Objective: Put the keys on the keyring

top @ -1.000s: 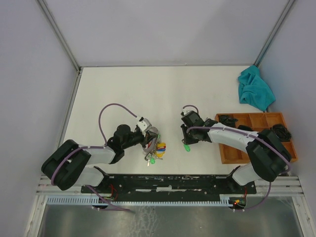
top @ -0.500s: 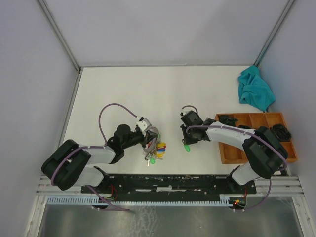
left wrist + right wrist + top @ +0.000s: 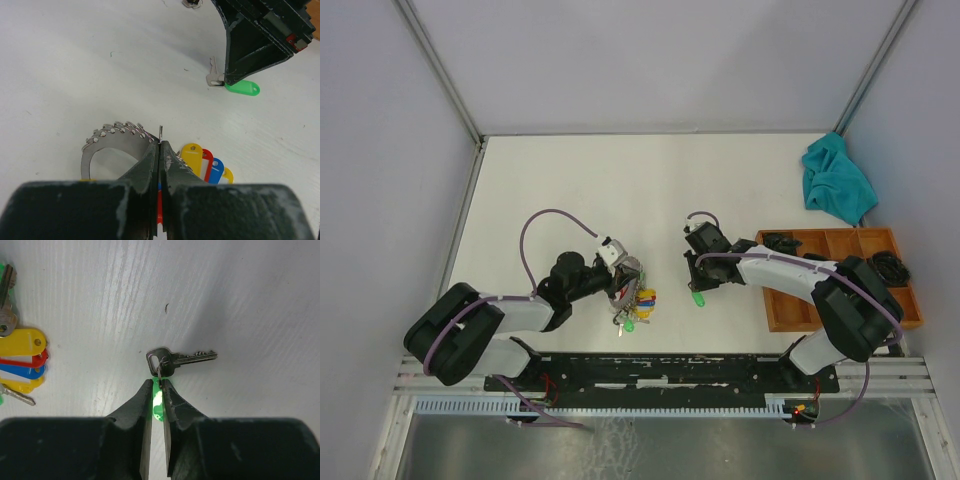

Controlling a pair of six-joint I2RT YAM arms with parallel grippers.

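The keyring [image 3: 638,298] lies in front of my left arm, a flat silvery ring [image 3: 107,145] with yellow, red and blue tags [image 3: 202,161]. My left gripper [image 3: 625,276] is shut on a thin metal edge of the ring [image 3: 161,145]. The green-headed key [image 3: 698,299] lies on the table, a silver blade [image 3: 182,359] joined to a green tag [image 3: 157,399]. My right gripper [image 3: 706,282] stands over it, jaws slightly open and closing around its small ring [image 3: 158,383]. It also shows in the left wrist view [image 3: 243,89]. I cannot make out the dark key.
A wooden tray [image 3: 775,318] with dark parts sits at the right. A teal cloth [image 3: 837,180] lies at the back right. Grey walls close in the table on three sides. The arms' metal rail [image 3: 660,370] runs along the near edge.
My right gripper has shifted slightly left and back over the green key. The left arm and keyring have not moved.
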